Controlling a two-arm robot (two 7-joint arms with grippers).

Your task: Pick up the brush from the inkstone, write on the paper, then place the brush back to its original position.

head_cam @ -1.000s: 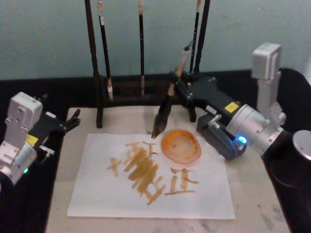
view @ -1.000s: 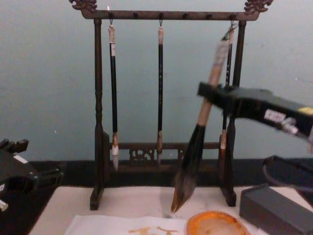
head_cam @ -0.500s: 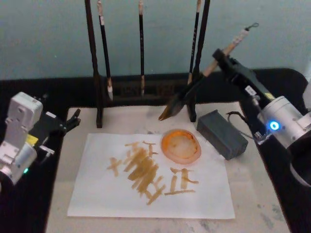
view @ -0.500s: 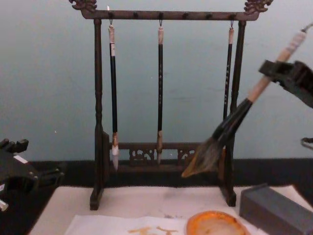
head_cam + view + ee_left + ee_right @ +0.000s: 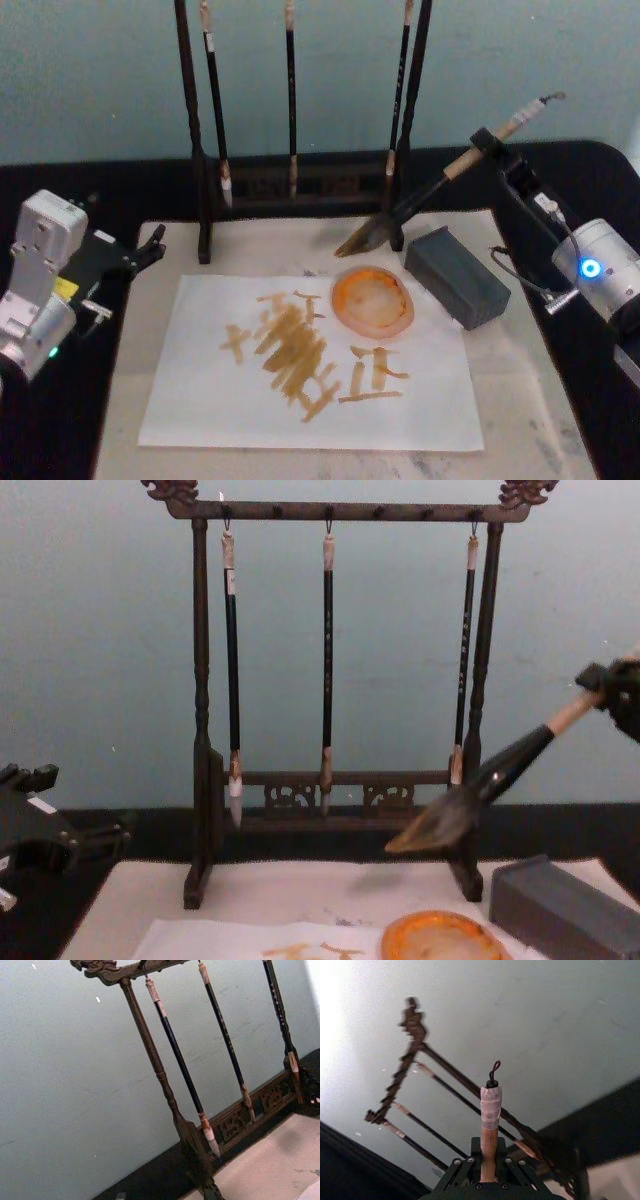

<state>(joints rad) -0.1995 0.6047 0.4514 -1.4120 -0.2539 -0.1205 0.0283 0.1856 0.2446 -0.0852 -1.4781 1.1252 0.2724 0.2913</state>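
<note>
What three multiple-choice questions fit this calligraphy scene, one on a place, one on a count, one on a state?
1. Where is the grey block?
A) right of the orange dish
B) left of it
C) on top of it

2. How many thin brushes hang on the rack?
A) two
B) three
C) five

3. The big brush is:
A) lying flat
B) hanging up
C) held tilted in the air

Answers:
1 A, the block sits just right of the dish.
2 B, three hang from the top bar.
3 C, the right gripper is shut on its handle.
</note>
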